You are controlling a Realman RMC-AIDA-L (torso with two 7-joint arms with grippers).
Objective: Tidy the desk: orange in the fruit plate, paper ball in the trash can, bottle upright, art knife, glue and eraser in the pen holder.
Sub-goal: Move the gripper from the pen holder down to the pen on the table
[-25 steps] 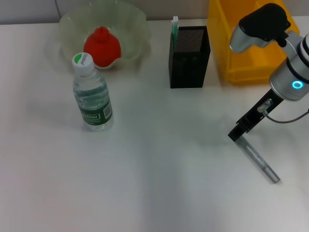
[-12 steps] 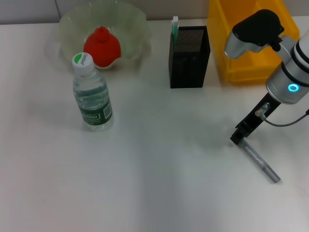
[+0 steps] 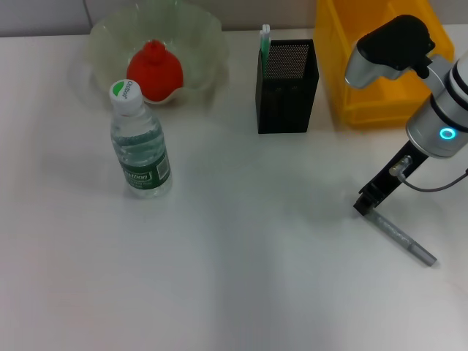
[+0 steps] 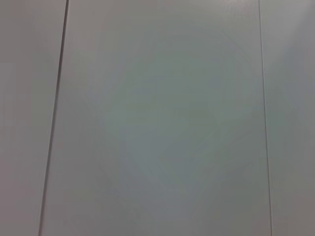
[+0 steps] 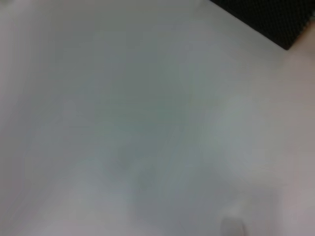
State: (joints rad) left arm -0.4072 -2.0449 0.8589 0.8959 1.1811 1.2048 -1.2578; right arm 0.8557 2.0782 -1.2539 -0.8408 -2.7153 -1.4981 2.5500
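- right gripper (image 3: 363,205) at knife (image 3: 401,238) upper end, near tabletop's right edge; finger state: cannot tell
- knife runs diagonally toward right edge
- holder (image 3: 287,86) toward back edge

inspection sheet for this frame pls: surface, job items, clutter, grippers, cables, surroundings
Surface: white desk, no spills seen.
Job's things: red-orange fruit in the clear fruit plate; bottle upright, cap on; black mesh pen holder with a green-white item standing in it; grey art knife lying flat on the desk.
Clutter: nothing seen.
Grippers: right gripper low at the upper end of the art knife; left gripper not in view.
Cables: thin cable looping beside the right wrist.
Surroundings: yellow bin behind the right arm.
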